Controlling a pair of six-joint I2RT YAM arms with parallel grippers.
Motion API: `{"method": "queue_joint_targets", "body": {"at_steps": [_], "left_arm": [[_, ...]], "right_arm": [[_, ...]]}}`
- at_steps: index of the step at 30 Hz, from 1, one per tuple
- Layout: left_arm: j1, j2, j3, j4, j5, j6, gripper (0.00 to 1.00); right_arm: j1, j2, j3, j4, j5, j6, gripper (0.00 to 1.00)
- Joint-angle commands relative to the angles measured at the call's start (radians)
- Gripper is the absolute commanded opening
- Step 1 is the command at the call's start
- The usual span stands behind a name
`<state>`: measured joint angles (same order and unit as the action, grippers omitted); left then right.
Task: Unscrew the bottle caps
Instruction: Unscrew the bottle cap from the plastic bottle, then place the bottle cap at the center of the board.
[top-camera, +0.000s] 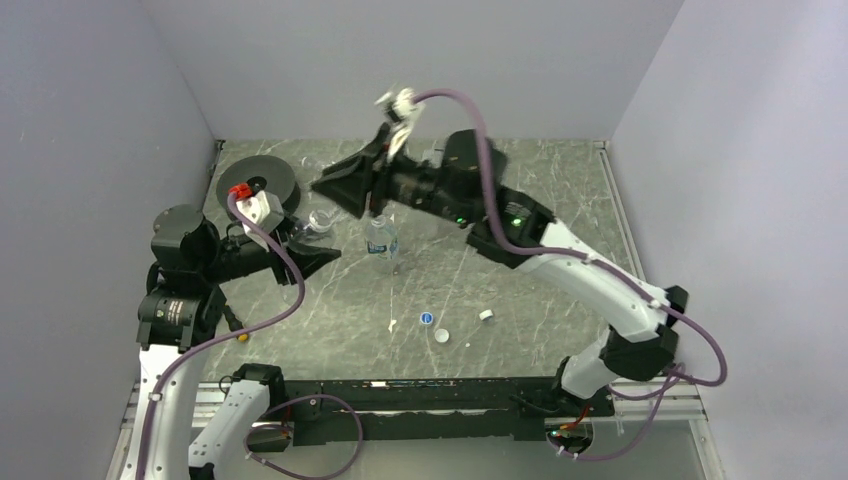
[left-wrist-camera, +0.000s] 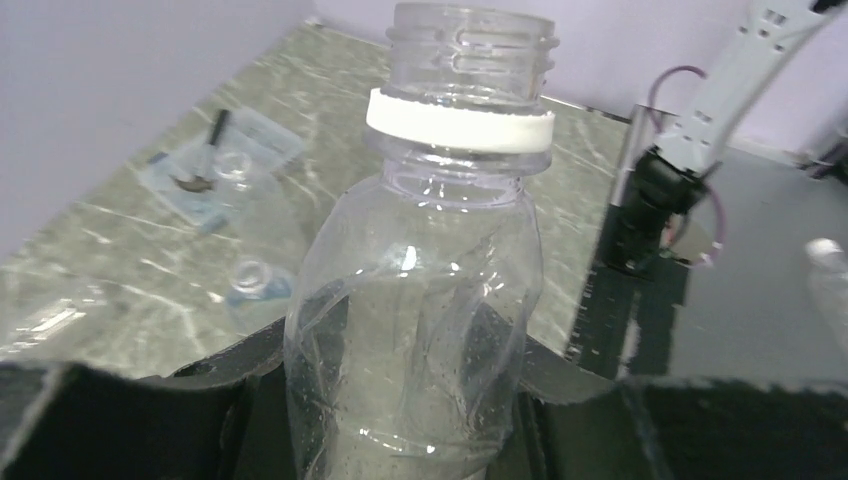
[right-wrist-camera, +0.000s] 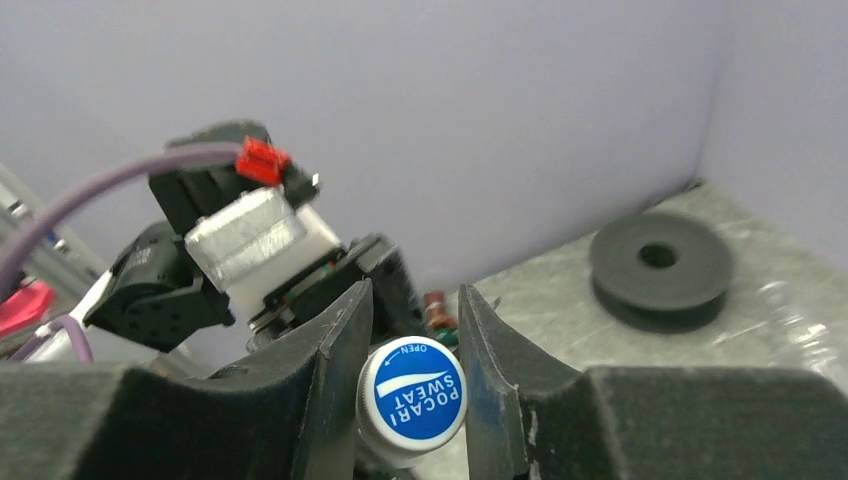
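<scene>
A short bottle (top-camera: 381, 242) with a blue-and-white label stands upright mid-table. My right gripper (top-camera: 372, 206) carries a loose cap high above the table. In the right wrist view, my right gripper (right-wrist-camera: 413, 325) is shut on that cap (right-wrist-camera: 412, 397), which has a white rim and a blue printed top. My left gripper (top-camera: 312, 252) holds a clear bottle (top-camera: 320, 222) tilted above the table's left side. In the left wrist view, my left gripper (left-wrist-camera: 410, 345) is shut on the body of the clear bottle (left-wrist-camera: 415, 270). Its neck is open, with a white ring (left-wrist-camera: 460, 122) under the thread. Three loose caps (top-camera: 427, 319) (top-camera: 441, 336) (top-camera: 486, 315) lie near the front.
A black spool (top-camera: 258, 185) sits at the back left, also in the right wrist view (right-wrist-camera: 658, 265). Another clear bottle (top-camera: 318, 166) lies beside it. A clear tray (left-wrist-camera: 215, 160) lies on the table in the left wrist view. Walls close three sides.
</scene>
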<state>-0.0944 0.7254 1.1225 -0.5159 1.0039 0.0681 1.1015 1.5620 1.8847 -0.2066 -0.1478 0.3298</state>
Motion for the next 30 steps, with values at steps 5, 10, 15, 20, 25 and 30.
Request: {"method": "queue_joint_targets", "body": {"at_steps": [5,10,15,20,25,30], "left_arm": [[0.003,0.019,-0.030,-0.003,0.193,-0.112,0.00],[0.004,0.006,-0.009,-0.034,0.165,-0.046,0.00],[0.004,-0.011,0.009,-0.036,0.154,-0.023,0.00],[0.004,-0.029,0.000,-0.034,0.142,-0.009,0.00],[0.004,-0.044,-0.015,-0.041,0.135,0.009,0.00],[0.003,-0.048,-0.016,-0.052,0.138,0.016,0.00]], "right_arm": [[-0.083,-0.194,-0.093,0.161,-0.112,-0.120,0.20],[-0.134,-0.287,-0.219,0.064,0.133,-0.120,0.21],[-0.254,-0.465,-0.555,0.057,0.284,-0.024,0.23],[-0.340,-0.565,-0.827,0.031,0.328,0.093,0.23],[-0.355,-0.523,-1.031,0.074,0.364,0.141,0.22],[-0.349,-0.392,-1.145,0.149,0.347,0.175,0.21]]}}
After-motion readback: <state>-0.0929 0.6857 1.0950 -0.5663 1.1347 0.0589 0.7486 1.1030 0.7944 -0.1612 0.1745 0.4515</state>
